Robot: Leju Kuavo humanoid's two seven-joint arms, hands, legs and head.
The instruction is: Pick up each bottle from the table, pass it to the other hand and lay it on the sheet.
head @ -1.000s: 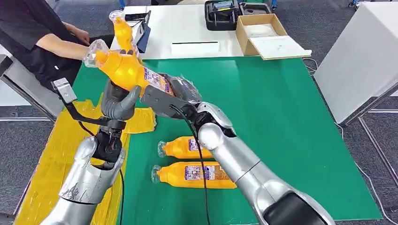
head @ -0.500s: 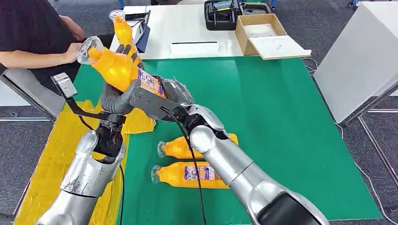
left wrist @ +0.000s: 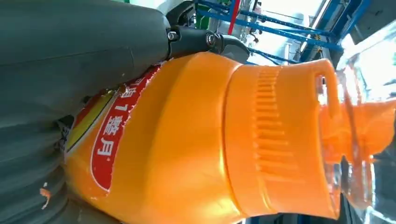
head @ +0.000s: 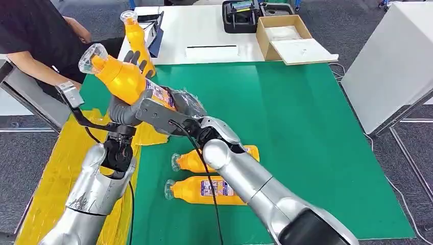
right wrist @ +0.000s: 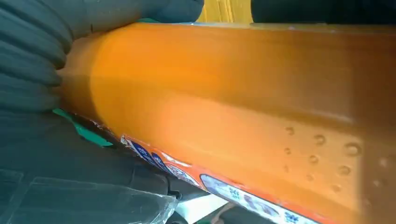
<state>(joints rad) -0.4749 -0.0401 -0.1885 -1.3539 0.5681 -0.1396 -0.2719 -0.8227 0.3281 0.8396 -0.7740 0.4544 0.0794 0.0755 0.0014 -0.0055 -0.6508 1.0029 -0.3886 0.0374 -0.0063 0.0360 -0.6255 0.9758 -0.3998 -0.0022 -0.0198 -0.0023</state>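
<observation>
An orange bottle (head: pixel 121 76) with a clear cap is held tilted in the air above the left end of the green mat (head: pixel 306 127). My left hand (head: pixel 126 108) lies open under its middle, thumb and fingers spread beside the body. My right hand (head: pixel 186 104), wrapped in clear film, holds the bottle's base end. Up close, the bottle (left wrist: pixel 196 149) lies against my left hand (left wrist: pixel 70 56), and the bottle (right wrist: pixel 243 107) sits in my right hand (right wrist: pixel 32 60). Two more orange bottles (head: pixel 196 160) (head: pixel 204 190) lie on the mat. The yellow sheet (head: pixel 56 168) lies at the left.
Another orange bottle (head: pixel 134 33) stands upright at the back left by the white table (head: pixel 204 30). A cardboard box (head: pixel 283 35) and a black case (head: pixel 240 15) sit on that table. A person (head: pixel 35 35) in black is seated at the far left, an arm near the mat's corner.
The held bottle and both my hands have drifted left. The person's arm has pulled back from the bottle's cap.
</observation>
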